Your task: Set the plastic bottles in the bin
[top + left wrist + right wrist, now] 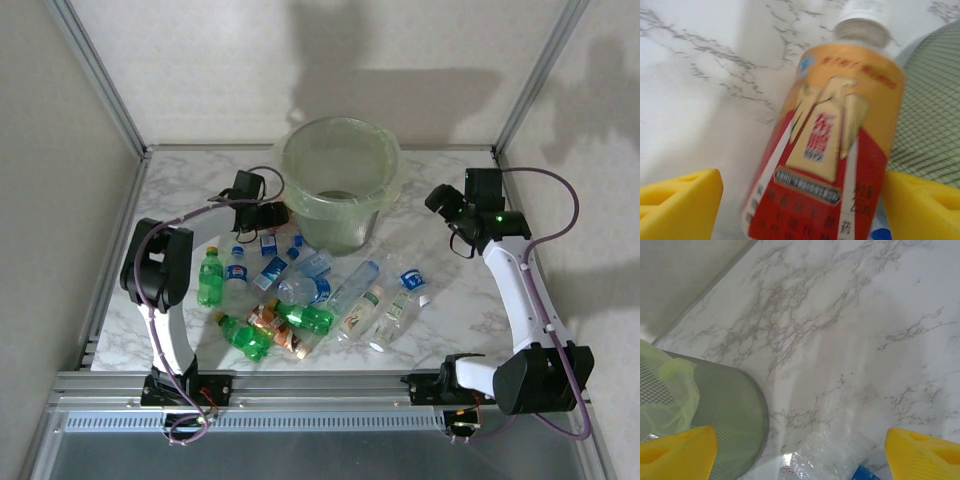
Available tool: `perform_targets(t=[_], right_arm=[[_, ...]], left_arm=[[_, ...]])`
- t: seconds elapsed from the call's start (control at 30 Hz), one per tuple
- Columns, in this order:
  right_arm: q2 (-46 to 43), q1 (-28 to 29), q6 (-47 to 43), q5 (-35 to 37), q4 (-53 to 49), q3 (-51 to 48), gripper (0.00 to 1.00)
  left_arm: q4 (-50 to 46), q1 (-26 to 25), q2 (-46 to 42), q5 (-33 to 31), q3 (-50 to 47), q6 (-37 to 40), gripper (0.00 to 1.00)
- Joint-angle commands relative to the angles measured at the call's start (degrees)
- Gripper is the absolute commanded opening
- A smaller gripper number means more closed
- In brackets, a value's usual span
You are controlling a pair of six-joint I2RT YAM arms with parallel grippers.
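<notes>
**Two grippers open, bottles lying beside the bin**

About a dozen plastic bottles [300,295] lie scattered on the marble table [455,320] in front of the arms. Some are clear with blue labels, some green, and a few orange and red. The bin [290,160], lined with a pale green bag, stands upright at the far middle of the table, just behind the heap.

The left gripper [268,215] is low beside the near left side of the bin. From its wrist camera, its yellow fingers [680,205] stand wide on either side of an orange and red bottle [835,150] lying on the table. Bare marble shows between the left finger and the label, and the bin's wall is just to the right.

The right gripper [440,200] hangs to the right of the bin, its jaws wide and holding nothing. A crumpled clear bottle [827,457] lies below it.
</notes>
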Motion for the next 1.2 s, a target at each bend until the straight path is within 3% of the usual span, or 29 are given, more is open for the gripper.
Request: perform_targets(t=[0.0, 0.27, 0.63, 0.73, 0.97, 1.17], right_arm=[[-1.46, 0.41, 1.12, 0.41, 0.22, -0.97, 0.87], [-1.35, 0.57, 1.15, 0.36, 0.03, -0.81, 0.88], [-1.48, 0.79, 1.91, 0.63, 0.54, -1.76, 0.89], [-0.53, 1.10, 1.95, 0.36, 0.75, -1.13, 0.88], [1.72, 2.42, 1.66, 1.12, -0.01, 1.76, 0.90], [2.34, 3.41, 1.98, 1.74, -0.44, 2.81, 0.89]], left_arm=[[-2.37, 0.60, 0.11, -3.90, 0.72, 0.06, 0.81], [-0.74, 0.53, 2.57, -0.99, 3.98, 1.04, 0.81], [-7.78, 1.79, -4.48, -5.55, 6.06, 5.11, 0.91], [-7.42, 1.80, -2.85, -4.95, 8.40, 6.32, 0.93], [-10.66, 1.02, 6.02, 3.11, 17.82, 11.20, 0.94], [-12.86, 1.05, 8.17, 3.06, 16.99, 15.57, 0.94]])
